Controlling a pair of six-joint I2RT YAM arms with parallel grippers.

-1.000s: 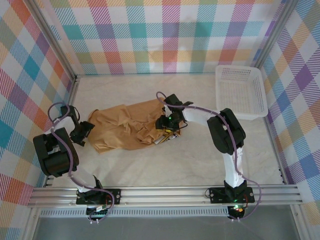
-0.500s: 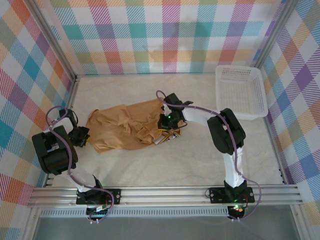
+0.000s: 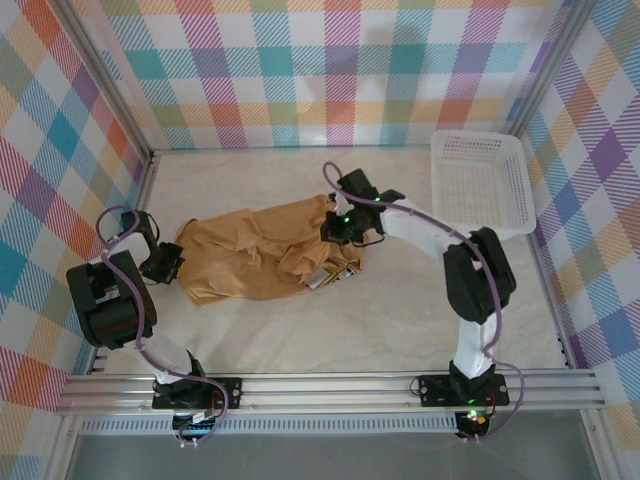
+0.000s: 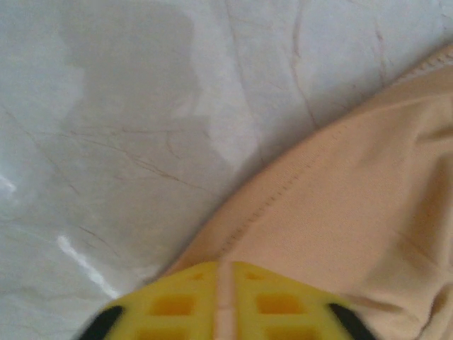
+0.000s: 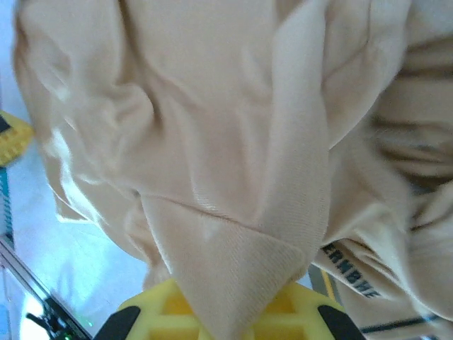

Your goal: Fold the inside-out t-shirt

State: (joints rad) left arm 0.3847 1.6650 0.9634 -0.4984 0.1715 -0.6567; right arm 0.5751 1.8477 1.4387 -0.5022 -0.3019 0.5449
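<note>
inside-out t-shirt (image 3: 255, 255): lies crumpled on the table (image 3: 400, 320), just left of centre in the top view.
Long axis: runs left to right across the frame, with the right end a little higher and more bunched.
Label (image 3: 322, 278): small and white, at the lower right edge of the cloth.
Left gripper (image 4: 224, 275): at the shirt's left end, its yellow pads pinched on a thin edge of the fabric.
Right gripper (image 5: 230, 306): at the upper right end, clenched on a fold that rises out between its pads.
Hem (image 4: 283, 191): the stitched edge runs diagonally from the lower centre to the upper right of the left wrist view, with bare table to its upper left.
Open room: bare table lies below the shirt and also above it.
Basket (image 3: 477, 136): white mesh, at the upper right, well apart from the shirt.
</note>
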